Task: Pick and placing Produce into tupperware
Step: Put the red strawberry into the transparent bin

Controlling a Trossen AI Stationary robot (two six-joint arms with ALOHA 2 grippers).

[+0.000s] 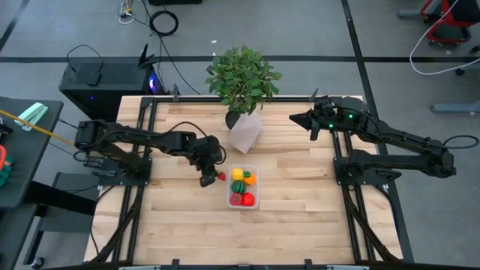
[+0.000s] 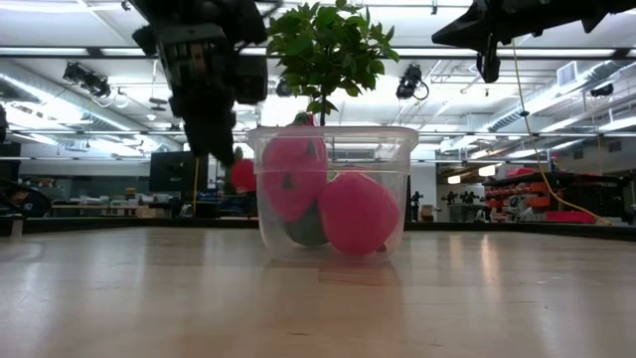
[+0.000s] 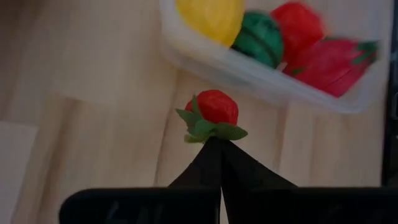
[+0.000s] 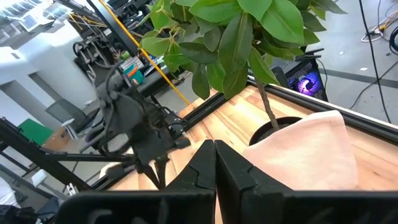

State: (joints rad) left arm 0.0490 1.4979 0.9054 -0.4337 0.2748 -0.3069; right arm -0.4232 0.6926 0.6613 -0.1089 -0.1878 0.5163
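From above, you are looking at the left gripper [image 1: 210, 178] sitting at the centre of the frame, just left of the clear tub [image 1: 243, 202] on the table [image 1: 300, 225]. A small red fruit [image 1: 220, 176] is showing at its tip. The tub is already holding yellow, orange, striped green and red pieces, so this one looks like the last to go in. The right gripper [image 1: 298, 117] is waiting at the upper right, beside the potted plant [image 1: 241, 75].

In the low view, the tub [image 2: 333, 189] is standing mid-frame with pink-red pieces pressing its wall; the left gripper [image 2: 212, 119] is hanging left of it, above the table, the red fruit [image 2: 242, 174] beside it, not yet high enough, I judge, to clear the rim.

In the left wrist view, your jaws are pinching fully together on the green leaves of the red fruit [image 3: 212, 112], which is hanging just short of the tub's [image 3: 261, 74] rim.

In the right wrist view, the jaws are closed on nothing, pointing toward the plant's [image 4: 236, 31] wrapped pot [image 4: 311, 149].
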